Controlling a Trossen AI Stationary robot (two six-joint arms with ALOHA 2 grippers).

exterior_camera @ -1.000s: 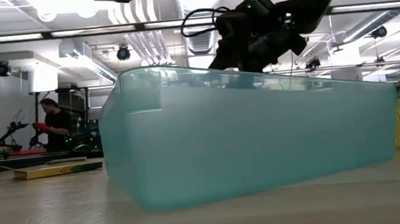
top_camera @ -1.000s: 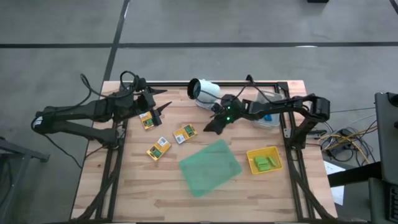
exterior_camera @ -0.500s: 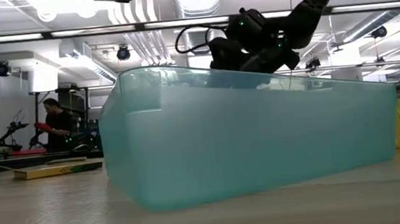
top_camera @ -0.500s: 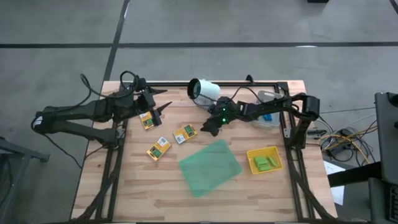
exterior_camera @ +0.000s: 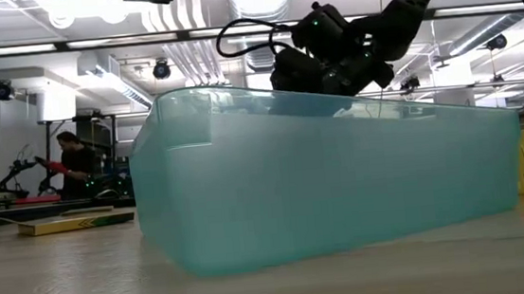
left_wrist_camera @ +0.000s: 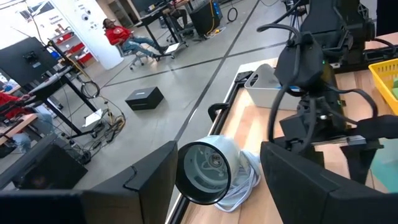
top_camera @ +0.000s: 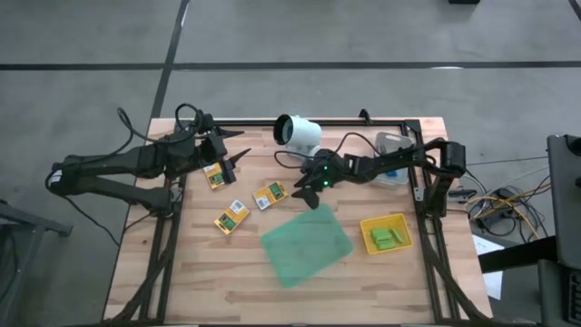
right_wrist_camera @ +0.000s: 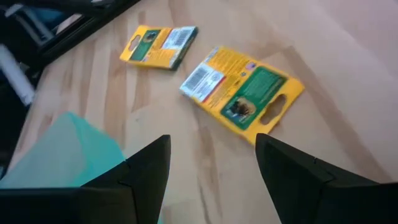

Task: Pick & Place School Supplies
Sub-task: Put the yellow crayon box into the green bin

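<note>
Three yellow-and-green packets lie flat on the table (top_camera: 227, 272) in the high view, left of centre: one packet (top_camera: 214, 175) just under the left end effector (top_camera: 238, 160), a second packet (top_camera: 231, 218) lower down, and a third packet (top_camera: 270, 194) just left of the right end effector (top_camera: 307, 189), apart from it. Both end effectors stand spread and empty. Right of the third packet lies the green tray (top_camera: 306, 243), with the yellow tray (top_camera: 385, 233) further right.

Low view: a translucent bin (exterior_camera: 331, 174) fills the frame and leaves yellow packets in view at its left; the right arm hangs above its rim.

Left wrist view: no packet shows; in view are a white cylinder with a black rim, the other arm, a bin and parts of the yellow and green trays.

Right wrist view: between and beyond the spread fingers (right_wrist_camera: 146, 174), the third packet shows at frame centre, another beyond at upper left. It looks like light, thin, stiff card, probably glossy and slippery; lying flat, it is best pinched across its short edges.
</note>
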